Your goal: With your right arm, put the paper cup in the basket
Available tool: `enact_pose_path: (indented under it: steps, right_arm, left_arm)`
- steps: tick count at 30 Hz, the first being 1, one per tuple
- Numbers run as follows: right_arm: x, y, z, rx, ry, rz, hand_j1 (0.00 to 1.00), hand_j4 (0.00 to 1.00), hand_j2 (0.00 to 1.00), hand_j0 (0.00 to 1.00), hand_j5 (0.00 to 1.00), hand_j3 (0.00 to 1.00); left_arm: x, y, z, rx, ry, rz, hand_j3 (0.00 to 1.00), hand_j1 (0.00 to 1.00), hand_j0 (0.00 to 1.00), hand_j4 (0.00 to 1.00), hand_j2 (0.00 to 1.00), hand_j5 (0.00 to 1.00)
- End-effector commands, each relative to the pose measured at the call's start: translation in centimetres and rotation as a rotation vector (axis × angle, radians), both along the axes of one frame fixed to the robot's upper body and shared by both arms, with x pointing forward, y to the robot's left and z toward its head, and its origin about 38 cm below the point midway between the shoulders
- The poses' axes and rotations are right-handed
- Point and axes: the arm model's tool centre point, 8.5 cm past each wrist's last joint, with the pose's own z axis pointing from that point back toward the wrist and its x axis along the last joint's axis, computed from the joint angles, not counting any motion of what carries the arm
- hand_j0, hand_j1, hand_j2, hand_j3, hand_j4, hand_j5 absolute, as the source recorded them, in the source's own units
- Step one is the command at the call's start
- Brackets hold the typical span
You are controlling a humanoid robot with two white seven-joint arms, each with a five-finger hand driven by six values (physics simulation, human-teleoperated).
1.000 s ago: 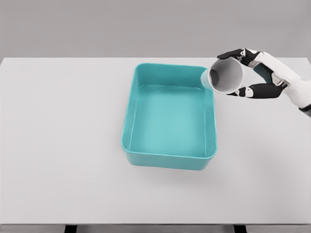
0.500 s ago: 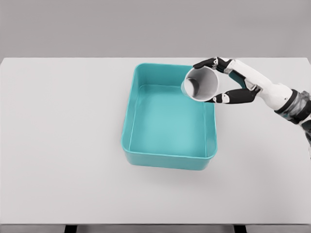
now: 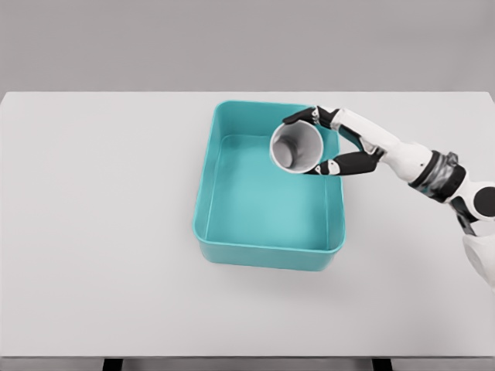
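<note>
White table (image 3: 100, 232) before a grey wall (image 3: 232, 39). Teal basket (image 3: 203, 224), interior bare. Right hand (image 3: 340, 143) clamped on the paper cup (image 3: 296, 148), tilted mouth-toward-camera above the basket's far right portion.

Right arm (image 3: 402, 154): glossy white shell segments. Wrist carries a grey ribbed band. Right hand (image 3: 340, 143): white palm, black-jointed fingers (image 3: 298, 118).

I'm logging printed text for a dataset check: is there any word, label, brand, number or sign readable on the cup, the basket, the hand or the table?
None readable: the paper cup, the teal basket, the right hand holding the cup and the white table all show plain, unmarked surfaces.
</note>
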Motion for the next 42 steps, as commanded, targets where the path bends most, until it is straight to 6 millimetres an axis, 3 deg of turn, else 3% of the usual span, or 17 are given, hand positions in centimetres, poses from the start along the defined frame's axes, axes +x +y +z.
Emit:
enact_pose_path:
  steps: [1,16,25,29,30,42]
  right_arm:
    - [0.2,0.0,-0.5,-0.006,0.012,-0.006,0.75,0.75,0.75,0.75,0.75,0.75]
    - [0.8,1.4,-2.6,-0.067,0.034,-0.006,0.75,0.75,0.75,0.75,0.75,0.75]
    - [1.4,3.0,-3.6,-0.329,-0.013,-0.052,0.75,0.75,0.75,0.75,0.75,0.75]
    - [1.4,3.9,-2.1,-0.438,-0.077,-0.085,0.78,0.78,0.78,0.78,0.78,0.78]
    - [1.3,4.2,-1.5,-0.434,-0.081,-0.087,1.0,1.0,1.0,1.0,1.0,1.0]
    - [0.9,5.1,0.0,-0.431,-0.123,-0.07,1.0,1.0,1.0,1.0,1.0,1.0]
  left_arm:
    - [0.0,0.0,0.0,0.0,0.0,0.0,1.0,1.0,1.0,1.0,1.0,1.0]
    - [0.0,0.0,0.0,0.0,0.0,0.0,1.0,1.0,1.0,1.0,1.0,1.0]
    - [0.0,0.0,0.0,0.0,0.0,0.0,1.0,1.0,1.0,1.0,1.0,1.0]
    - [0.1,0.0,0.0,0.001,-0.001,0.0,1.0,1.0,1.0,1.0,1.0,1.0]
    - [0.0,0.0,0.0,0.0,0.0,0.0,1.0,1.0,1.0,1.0,1.0,1.0]
    - [0.0,0.0,0.0,0.0,0.0,0.0,1.0,1.0,1.0,1.0,1.0,1.0]
